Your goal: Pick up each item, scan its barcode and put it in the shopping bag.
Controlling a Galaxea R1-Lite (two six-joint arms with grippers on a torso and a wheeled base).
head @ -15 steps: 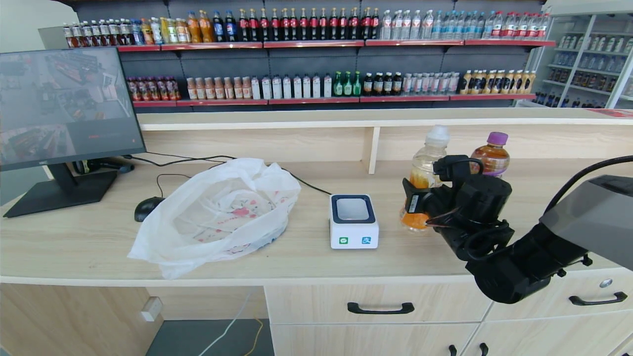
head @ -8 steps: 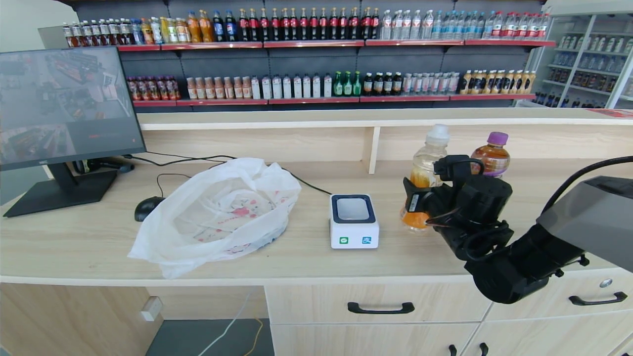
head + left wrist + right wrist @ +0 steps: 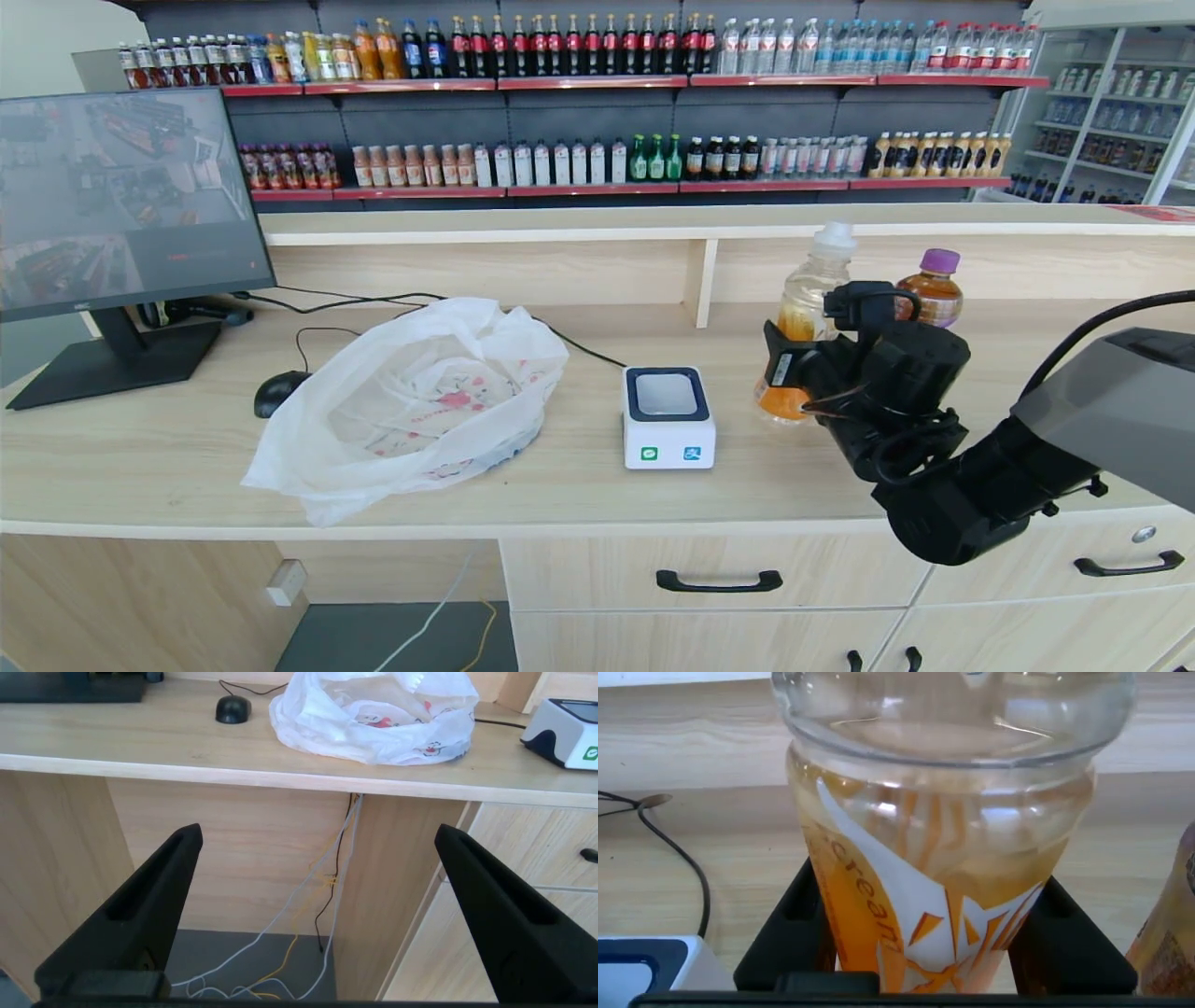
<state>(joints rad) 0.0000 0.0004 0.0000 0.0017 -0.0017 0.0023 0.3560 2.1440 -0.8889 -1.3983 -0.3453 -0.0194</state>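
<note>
Orange-labelled bottle (image 3: 808,291) tight between right fingers (image 3: 789,926)

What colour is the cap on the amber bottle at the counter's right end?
Purple cap; it shows best in the head view.

R gripper (image 3: 938,952) grips a clear bottle (image 3: 943,859) w/ orange-and-white label; black fingers (image 3: 796,924) press its lower body, one each side. Bottle upright, pale yellow liquid inside. Can't tell if its base touches the desk (image 3: 719,812). Light wood desk runs to its back edge, where a wood upstand (image 3: 691,709) rises. Thin black cable (image 3: 677,849) lies on desk, curving twd corner of a white scanner (image 3: 649,961). 2nd bottle (image 3: 1174,924), brownish, just beside the held one, on side opp. the scanner.
</note>
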